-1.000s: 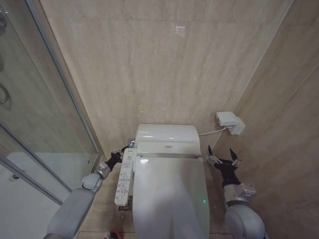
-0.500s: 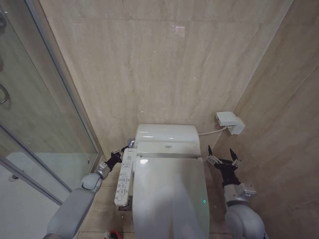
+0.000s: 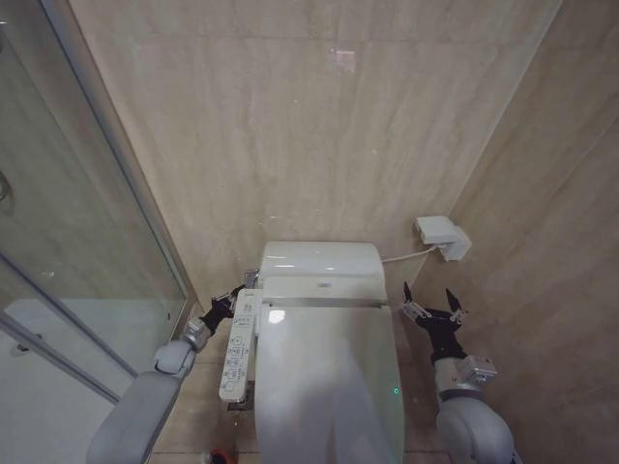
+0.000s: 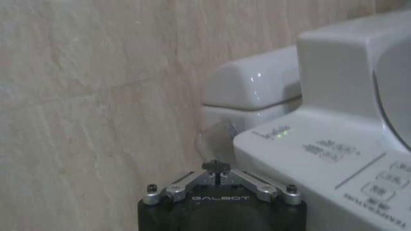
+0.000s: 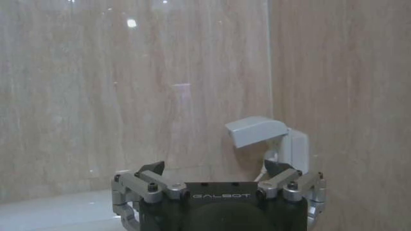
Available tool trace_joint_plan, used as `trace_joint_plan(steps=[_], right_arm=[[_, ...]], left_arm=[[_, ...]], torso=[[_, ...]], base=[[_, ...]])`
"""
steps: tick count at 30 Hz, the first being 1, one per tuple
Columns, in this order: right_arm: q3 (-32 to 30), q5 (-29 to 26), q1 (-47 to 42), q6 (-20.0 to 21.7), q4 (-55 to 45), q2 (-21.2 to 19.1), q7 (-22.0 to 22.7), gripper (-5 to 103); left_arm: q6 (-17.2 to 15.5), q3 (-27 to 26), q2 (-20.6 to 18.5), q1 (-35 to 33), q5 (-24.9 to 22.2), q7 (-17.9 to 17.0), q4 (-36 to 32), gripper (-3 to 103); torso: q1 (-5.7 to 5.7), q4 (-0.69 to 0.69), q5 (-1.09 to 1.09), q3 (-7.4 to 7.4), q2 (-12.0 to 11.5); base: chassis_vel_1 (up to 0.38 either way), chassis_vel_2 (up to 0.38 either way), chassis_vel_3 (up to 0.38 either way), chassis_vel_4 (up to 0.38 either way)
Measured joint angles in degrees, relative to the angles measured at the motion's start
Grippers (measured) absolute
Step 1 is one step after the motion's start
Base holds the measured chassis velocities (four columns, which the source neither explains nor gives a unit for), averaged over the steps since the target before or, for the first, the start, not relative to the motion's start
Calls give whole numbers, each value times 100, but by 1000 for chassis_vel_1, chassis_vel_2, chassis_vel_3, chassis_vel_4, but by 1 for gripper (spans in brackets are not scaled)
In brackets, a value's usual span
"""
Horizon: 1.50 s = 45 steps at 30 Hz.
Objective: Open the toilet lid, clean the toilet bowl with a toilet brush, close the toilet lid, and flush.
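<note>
Beige marble walls [image 3: 309,126] behind, glass shower door [image 3: 68,242] at left. Left fingers [image 3: 235,293] pinched together, holding nothing, poked at the chrome flush knob [image 4: 215,139] beside the tank's left side, just past the control panel [image 3: 238,346]. Right gripper [image 3: 432,307] spread wide, empty, parked right of the toilet, below the wall socket [image 3: 442,237]. Lid [image 3: 329,382] down over the bowl; apparently flush time. Best to press straight in, squarely on the knob, firm but brief, clear of the panel buttons.
</note>
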<state>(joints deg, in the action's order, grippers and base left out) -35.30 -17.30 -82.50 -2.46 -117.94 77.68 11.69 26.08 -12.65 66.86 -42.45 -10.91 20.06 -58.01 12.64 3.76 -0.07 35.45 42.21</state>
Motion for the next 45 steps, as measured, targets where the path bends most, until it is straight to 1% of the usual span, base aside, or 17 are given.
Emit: trace_joint_plan(steps=[3,6,10,12,15,16,19,20,21,24,26,27,34,35,41,42,45], right_arm=[[0,0,0,0,0,0,0,100],[0,0,0,0,0,0,0,100],[0,0,0,0,0,0,0,100],[0,0,0,0,0,0,0,100],[0,0,0,0,0,0,0,100],[0,0,0,0,0,0,0,100],[0,0,0,0,0,0,0,100],[0,0,0,0,0,0,0,100],[0,0,0,0,0,0,0,100],[0,0,0,0,0,0,0,100],[0,0,0,0,0,0,0,100],[0,0,0,0,0,0,0,100],[0,0,0,0,0,0,0,100],[0,0,0,0,0,0,0,100],[0,0,0,0,0,0,0,100],[0,0,0,0,0,0,0,100],[0,0,0,0,0,0,0,100]], left_arm=[[-29,-238,-9,-170,-27,-20,-155,0],[-110,-556,-88,-473,-119,-117,-378,0],[-185,-738,-167,-733,-225,-283,-569,0],[-200,-786,-180,-805,-252,-369,-628,0],[-316,-950,-190,-1036,-408,-804,-1049,0],[-316,-950,-190,-1036,-408,-804,-1049,0],[-420,-1091,-168,-1247,-538,-1252,-1595,0],[-420,-1091,-168,-1247,-538,-1252,-1595,0],[-484,-1144,-163,-1344,-562,-1375,-1814,12],[-725,-1298,-161,-1668,-628,-1613,-2492,12],[-781,-1343,-152,-1755,-630,-1660,-2694,12],[-825,-1389,-141,-1839,-631,-1699,-2884,39],[-1113,-1676,-82,-2336,-624,-1863,-3770,39],[-1181,-1738,-73,-2436,-623,-1893,-3940,66],[-1444,-2215,-11,-2978,-664,-1995,-4868,66],[-1471,-2335,10,-3074,-685,-2000,-5010,93],[-1536,-2547,51,-3260,-729,-2042,-5245,93]], torso=[[-1,4,1,-1,2],[-1,-2,6,-1,2],[-1,-11,6,-1,1],[-1,-11,5,-1,1],[-1,-9,6,-1,1],[-1,-9,6,-1,1],[-1,-8,7,-1,1],[-1,-8,7,-1,1],[-1,-9,7,-1,1],[0,-11,8,0,1],[0,-11,7,0,1],[0,-10,8,-1,1],[0,-10,8,-1,1],[0,-9,7,0,0],[0,-9,7,-1,0],[0,-10,9,-1,0],[0,-10,6,-1,0]], base=[[0,0,0,0],[0,0,0,0],[0,0,0,0],[0,0,0,0],[0,0,0,0],[0,0,0,0],[0,0,0,0],[0,0,0,0],[0,0,0,0],[0,0,0,0],[0,0,0,0],[0,0,0,0],[0,0,0,0],[0,0,0,0],[0,0,0,0],[0,0,0,0],[0,0,0,0]])
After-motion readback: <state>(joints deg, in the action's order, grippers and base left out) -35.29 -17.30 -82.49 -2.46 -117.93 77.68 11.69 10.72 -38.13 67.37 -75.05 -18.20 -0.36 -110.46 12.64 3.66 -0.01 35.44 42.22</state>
